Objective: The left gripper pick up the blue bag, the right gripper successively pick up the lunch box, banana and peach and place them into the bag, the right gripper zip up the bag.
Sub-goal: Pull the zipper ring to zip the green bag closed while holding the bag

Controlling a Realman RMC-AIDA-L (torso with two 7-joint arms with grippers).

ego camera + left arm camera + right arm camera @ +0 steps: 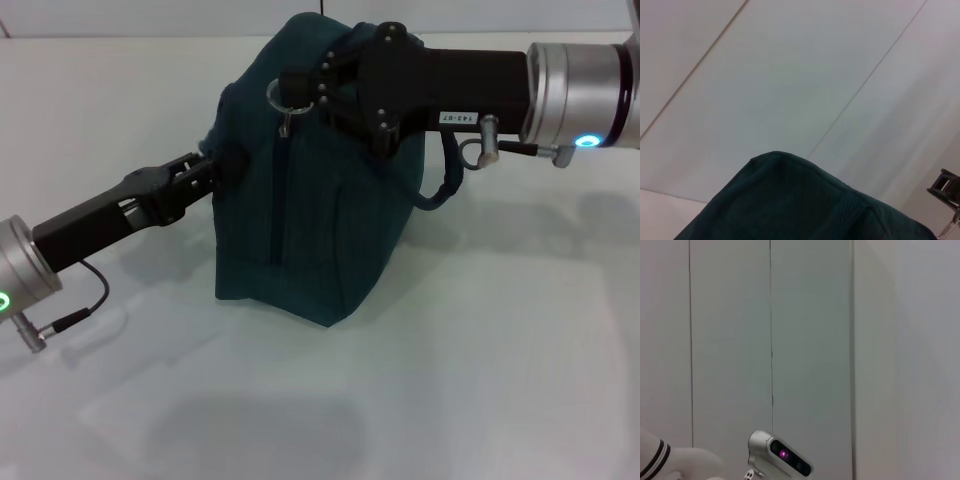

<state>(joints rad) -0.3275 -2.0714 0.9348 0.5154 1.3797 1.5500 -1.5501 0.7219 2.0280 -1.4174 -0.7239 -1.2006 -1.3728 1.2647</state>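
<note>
The blue bag (310,220) stands upright on the white table in the head view, its zipper line running down the near side. My left gripper (222,166) comes in from the left and is closing on the bag's left edge. My right gripper (300,92) reaches in from the right over the bag's top, shut at the silver ring pull (281,97) of the zipper. A navy handle (446,186) hangs on the bag's right side. The left wrist view shows the bag's fabric top (800,200). The lunch box, banana and peach are out of view.
The white table (480,380) spreads around the bag. The right wrist view shows only a panelled wall and my left arm with its wrist camera (781,455). A cable hangs below my left wrist (70,318).
</note>
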